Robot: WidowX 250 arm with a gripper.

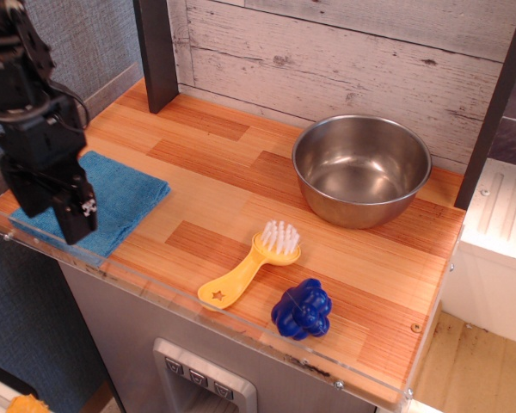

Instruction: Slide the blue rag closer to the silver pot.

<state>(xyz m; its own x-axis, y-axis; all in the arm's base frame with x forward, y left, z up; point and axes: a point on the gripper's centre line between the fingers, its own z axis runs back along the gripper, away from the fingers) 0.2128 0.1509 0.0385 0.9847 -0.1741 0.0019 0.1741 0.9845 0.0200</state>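
The blue rag (125, 196) lies flat at the left front corner of the wooden counter (215, 194). My black gripper (55, 219) hangs over the rag's left half and hides much of it. Its jaws are open and point down, with nothing between them. I cannot tell whether the fingertips touch the cloth. The silver pot (361, 168) stands empty at the back right, well apart from the rag.
A yellow brush with white bristles (251, 261) lies near the front middle. A dark-blue knobbly toy (302, 308) sits to its right by the clear front edge. A dark post (157, 52) stands at the back left against the plank wall.
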